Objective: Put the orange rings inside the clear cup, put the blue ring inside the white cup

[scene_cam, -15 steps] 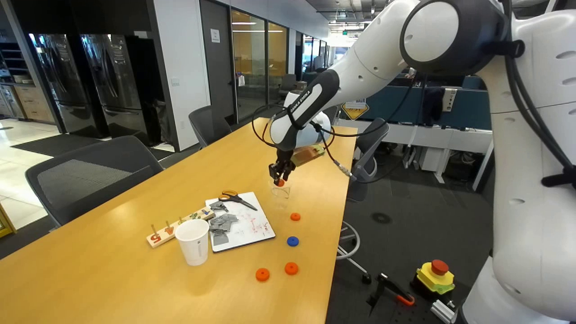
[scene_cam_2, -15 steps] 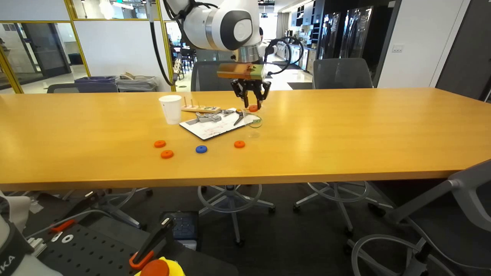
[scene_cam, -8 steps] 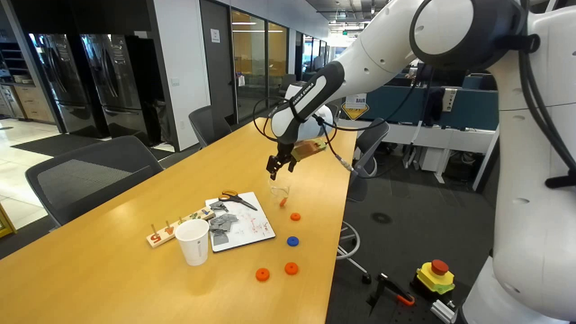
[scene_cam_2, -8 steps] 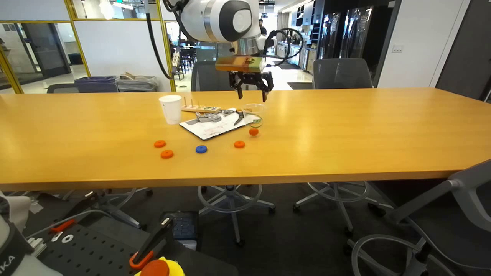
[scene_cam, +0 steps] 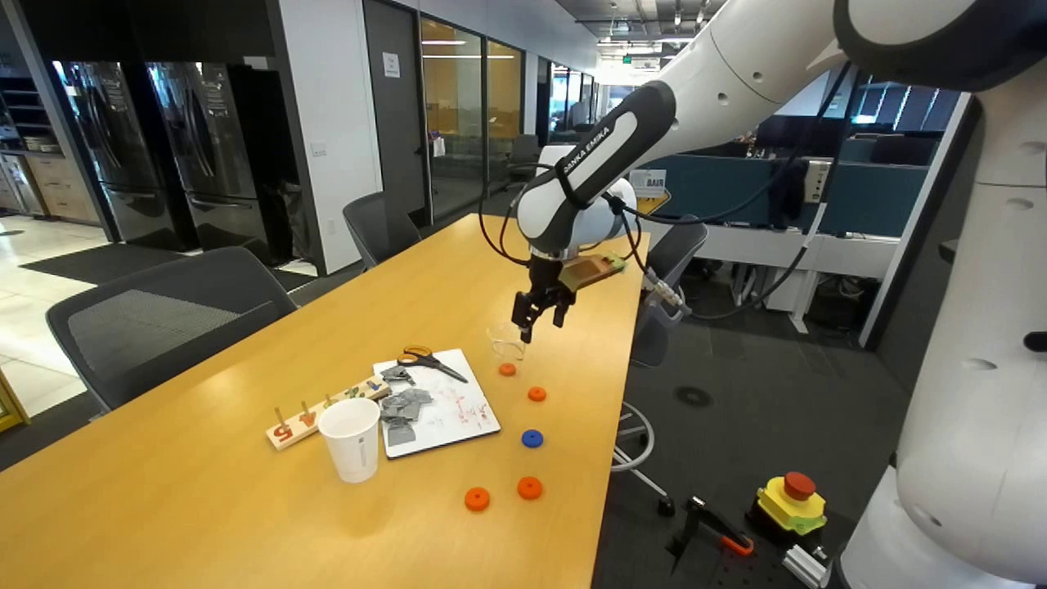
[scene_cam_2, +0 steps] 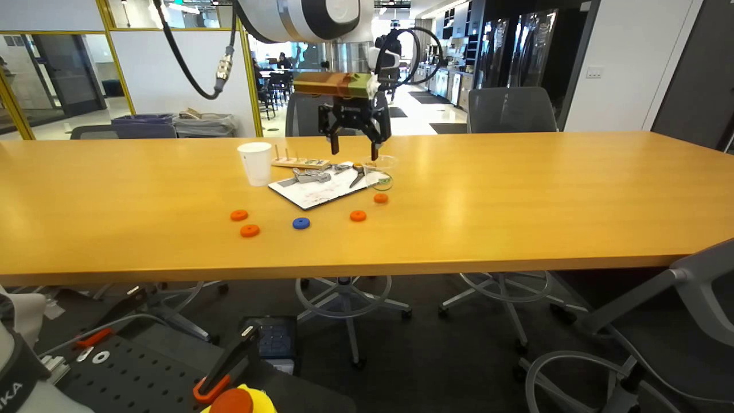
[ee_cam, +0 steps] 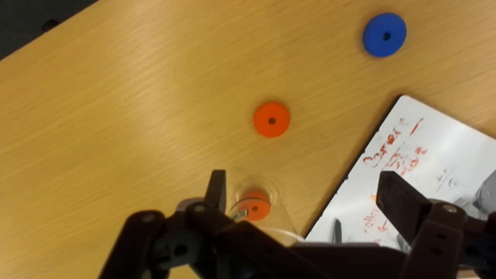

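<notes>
A Robotiq gripper (scene_cam_2: 355, 152) on a white Franka arm (scene_cam: 728, 74) hangs over a long wooden surface (scene_cam: 204, 491), its fingers (ee_cam: 403, 203) wide apart in all three views. One finger shows close by the rim of the upright clear cup (scene_cam: 507, 352); whether the two touch cannot be told. Visible through the clear wall, a single orange ring (ee_cam: 263, 209) lies at the bottom of that cup.

A second orange ring (scene_cam: 536, 394) rests flat on the surface near the clear cup, and farther from the cup lies the blue ring (scene_cam: 532, 438), also flat on the surface. Past it, a third orange ring (scene_cam: 530, 488) and a fourth orange ring (scene_cam: 477, 499) lie near each other without touching, leaving the blue ring between them and the second.

The white cup (scene_cam_2: 256, 166) stands upright, well apart from the clear one, just beside a wooden peg strip (scene_cam_2: 299, 163) and a corner of a whiteboard (scene_cam: 433, 432). The whiteboard lies flat between the two cups, bearing red handwriting (ee_cam: 389, 141), grey scraps (scene_cam: 405, 409) and, at its edge, scissors (scene_cam: 431, 361) with orange on the handles.

In an exterior view, a red stop button (scene_cam: 799, 486) tops a yellow housing (scene_cam: 789, 511) near the arm's base, while a mesh chair (scene_cam: 188, 294) stands across the surface.
</notes>
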You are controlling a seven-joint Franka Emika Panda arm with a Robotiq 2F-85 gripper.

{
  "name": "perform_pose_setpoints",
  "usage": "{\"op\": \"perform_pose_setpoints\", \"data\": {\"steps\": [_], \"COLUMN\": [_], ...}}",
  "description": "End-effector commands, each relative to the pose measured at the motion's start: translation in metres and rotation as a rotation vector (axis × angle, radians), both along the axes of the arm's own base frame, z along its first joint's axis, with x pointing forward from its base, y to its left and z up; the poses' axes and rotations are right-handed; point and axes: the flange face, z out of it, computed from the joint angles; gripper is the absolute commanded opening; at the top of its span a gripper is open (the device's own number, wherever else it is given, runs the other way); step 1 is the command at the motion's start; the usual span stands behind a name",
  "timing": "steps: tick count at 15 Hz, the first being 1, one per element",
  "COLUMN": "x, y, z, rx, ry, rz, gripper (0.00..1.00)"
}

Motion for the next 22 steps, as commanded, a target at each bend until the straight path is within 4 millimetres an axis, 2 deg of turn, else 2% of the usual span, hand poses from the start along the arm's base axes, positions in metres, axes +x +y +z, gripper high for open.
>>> {"op": "perform_pose_setpoints", "data": {"steps": [1, 5, 10, 16, 22], "x": [-0.013, -0.006, 0.005, 0.008, 0.022], "y": [0.012, 0.018, 0.011, 0.002, 0.001], "z": [-0.027, -0.076, -0.117, -0.130, -0.126], "rx": [0.006, -0.034, -0.020, -0.036, 0.025], "ry": [0.048, 0.088, 0.053, 0.009, 0.017], "rz": [0.015, 0.001, -0.052, -0.077, -0.083], "gripper": [1.00, 1.00, 1.00, 1.00, 1.00]}}
